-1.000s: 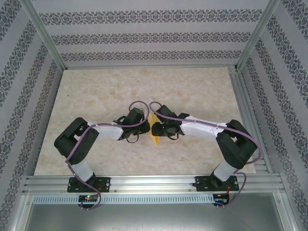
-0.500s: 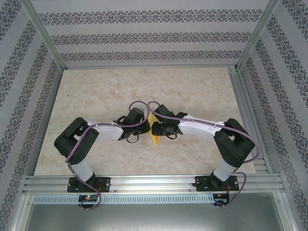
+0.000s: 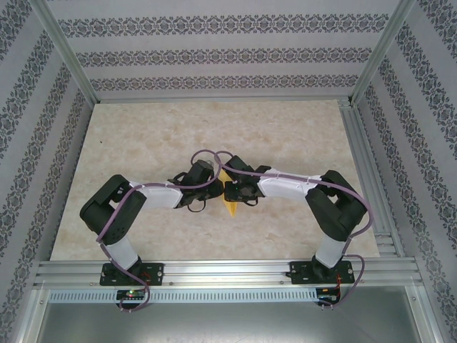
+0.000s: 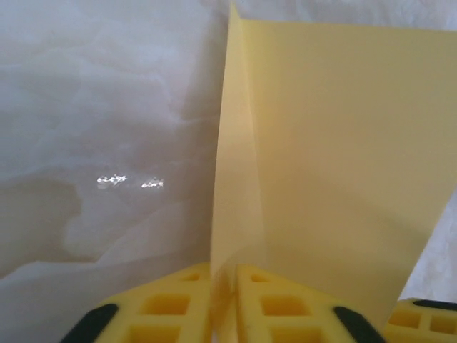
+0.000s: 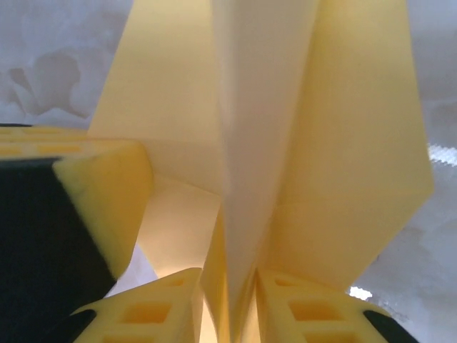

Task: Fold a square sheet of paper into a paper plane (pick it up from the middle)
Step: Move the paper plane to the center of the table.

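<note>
Two grippers meet at the middle of the table on the paper plane. The left gripper is pinched narrow on a folded edge, and the right gripper is nipped onto the centre keel. It's thin, feather-light, floppy stuff that creases or tears easily, so I'd judge the layered, stiffer centre crease the safest hold, with gentle pressure.

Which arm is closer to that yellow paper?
Neither: both are on it. The left arm reaches the yellow paper from its left, the right arm from its right, each with jaws either side of a raised fold.
</note>
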You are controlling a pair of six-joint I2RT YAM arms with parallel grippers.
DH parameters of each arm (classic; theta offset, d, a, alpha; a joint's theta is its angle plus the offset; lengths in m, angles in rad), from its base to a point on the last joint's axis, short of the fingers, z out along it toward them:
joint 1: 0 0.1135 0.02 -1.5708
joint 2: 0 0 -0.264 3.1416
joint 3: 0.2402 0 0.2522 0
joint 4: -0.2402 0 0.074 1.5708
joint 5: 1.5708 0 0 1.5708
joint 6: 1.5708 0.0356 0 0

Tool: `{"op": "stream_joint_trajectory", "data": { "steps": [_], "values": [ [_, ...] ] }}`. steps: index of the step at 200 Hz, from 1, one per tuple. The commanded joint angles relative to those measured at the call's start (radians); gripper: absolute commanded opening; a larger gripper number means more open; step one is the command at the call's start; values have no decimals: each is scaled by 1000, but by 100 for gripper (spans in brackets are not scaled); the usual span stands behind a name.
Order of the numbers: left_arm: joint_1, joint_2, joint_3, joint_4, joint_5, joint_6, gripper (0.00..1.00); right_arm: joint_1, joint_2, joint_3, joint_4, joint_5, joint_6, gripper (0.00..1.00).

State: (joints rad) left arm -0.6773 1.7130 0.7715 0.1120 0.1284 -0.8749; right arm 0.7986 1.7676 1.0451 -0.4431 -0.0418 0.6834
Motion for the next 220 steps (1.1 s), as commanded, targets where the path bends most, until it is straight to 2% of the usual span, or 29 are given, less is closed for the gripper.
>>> {"op": "stream_joint_trajectory", "data": {
  "steps": [1, 20, 72, 102, 162, 193, 220],
  "values": [
    [33, -69, -28, 21, 13, -31, 24, 14, 26, 29, -10, 52, 8, 25],
    [57, -119, -46, -4, 7, -38, 32, 21, 30, 35, -10, 72, 10, 27],
    [136, -234, -80, -113, -27, -32, 39, 59, 51, 66, -28, 156, 15, 30],
    [166, -275, -83, -191, -60, -21, 48, 71, 68, 75, -56, 217, 31, 30],
    [213, -311, -45, -401, -175, -6, 76, 103, 94, 111, -91, 295, 3, 21],
    [226, -326, -35, -447, -212, 7, 85, 113, 105, 109, -78, 312, -7, 21],
    [235, -339, -29, -470, -230, 18, 90, 129, 122, 97, -53, 325, -15, 25]
  ]
}}
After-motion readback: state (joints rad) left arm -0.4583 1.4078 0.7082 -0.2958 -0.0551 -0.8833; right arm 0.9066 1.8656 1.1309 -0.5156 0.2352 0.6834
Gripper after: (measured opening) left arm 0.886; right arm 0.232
